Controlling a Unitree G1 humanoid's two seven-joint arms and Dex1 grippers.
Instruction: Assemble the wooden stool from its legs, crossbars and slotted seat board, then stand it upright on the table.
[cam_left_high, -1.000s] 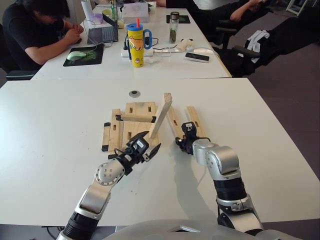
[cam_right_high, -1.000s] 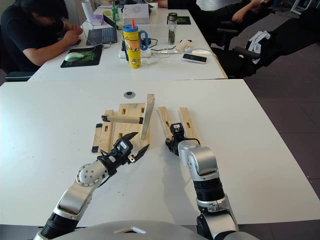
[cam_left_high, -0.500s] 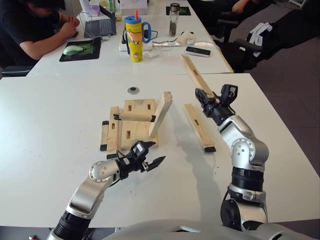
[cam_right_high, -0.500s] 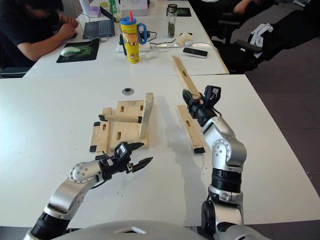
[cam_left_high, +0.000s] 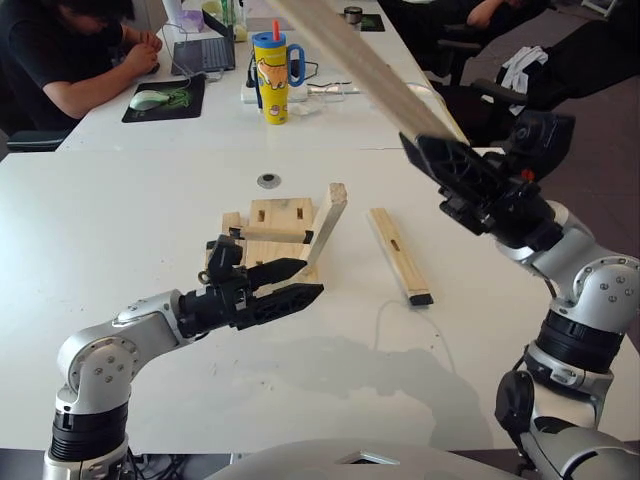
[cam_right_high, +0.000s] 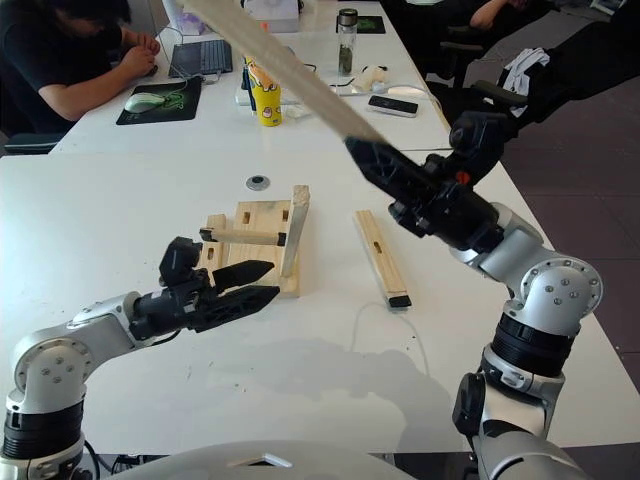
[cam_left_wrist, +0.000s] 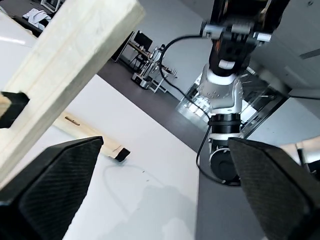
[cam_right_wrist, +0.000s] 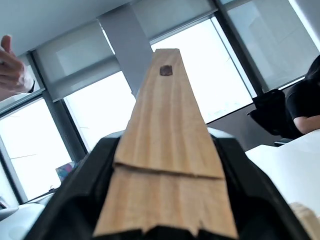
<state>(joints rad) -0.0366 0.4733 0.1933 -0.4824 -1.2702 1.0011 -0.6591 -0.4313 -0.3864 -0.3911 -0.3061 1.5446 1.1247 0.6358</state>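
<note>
The seat board (cam_left_high: 281, 212) lies flat on the white table (cam_left_high: 120, 230); every place below is given from it. A leg (cam_left_high: 326, 224) stands at its right edge, leaning, top end uppermost; a crossbar (cam_left_high: 268, 236) lies across the board and meets that leg partway up. More wood (cam_right_high: 209, 252) lies along the board's left edge, partly hidden by the left arm, so I cannot tell which parts. A second leg (cam_left_high: 397, 252) lies flat on the table near the board's right side and apart from it, its dark-capped end toward the robot.

The left gripper (cam_left_high: 306, 279) hangs well above the table just in front of the board's near edge, its tips pointing right, toward the foot of the leaning leg; its fingers (cam_left_wrist: 60, 192) are spread wide and hold nothing.

The right gripper (cam_left_high: 425, 155) is well above and to the right of the board, high over the table; its jaws are clamped on the end of a third leg (cam_left_high: 350, 60), which slants up and away over the board's far side; the grip is snug on both faces in the right wrist view.
</note>
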